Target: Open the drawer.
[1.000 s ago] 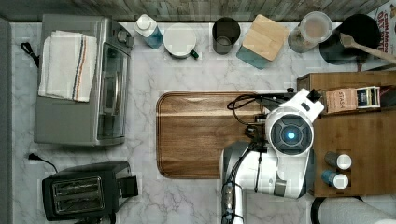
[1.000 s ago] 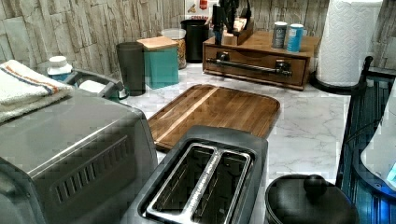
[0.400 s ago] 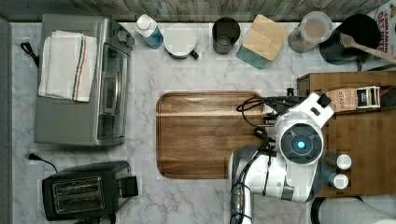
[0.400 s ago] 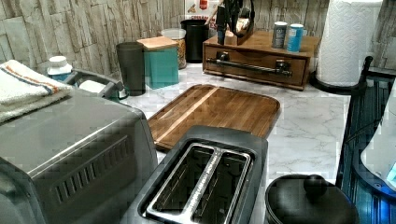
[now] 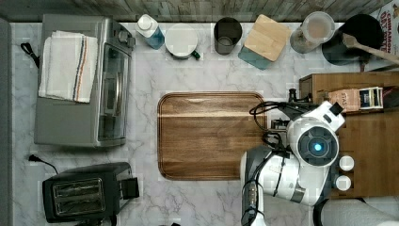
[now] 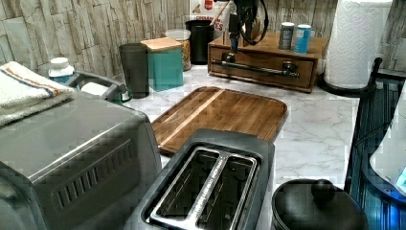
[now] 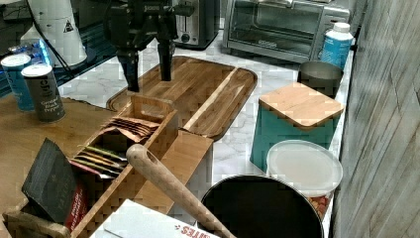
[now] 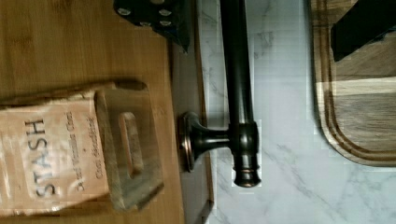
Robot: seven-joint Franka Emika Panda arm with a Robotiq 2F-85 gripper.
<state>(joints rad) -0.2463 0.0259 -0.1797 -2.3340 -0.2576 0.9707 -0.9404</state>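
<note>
Wrist view shows my jaws [image 8: 261,23] spread astride the long black metal bar handle [image 8: 238,88] of the medium-brown wooden drawer [image 6: 261,68], shut against the marble worktop [image 5: 207,70], so next I should descend, close, and pull.

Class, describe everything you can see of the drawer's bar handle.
The bar handle is a long, round, dark metal rod with a bronze sheen. It runs level across the brown wooden drawer front, held off it on short posts with round base plates, one post near each end. The gripper hangs just above one end; it is not touching it.
</note>
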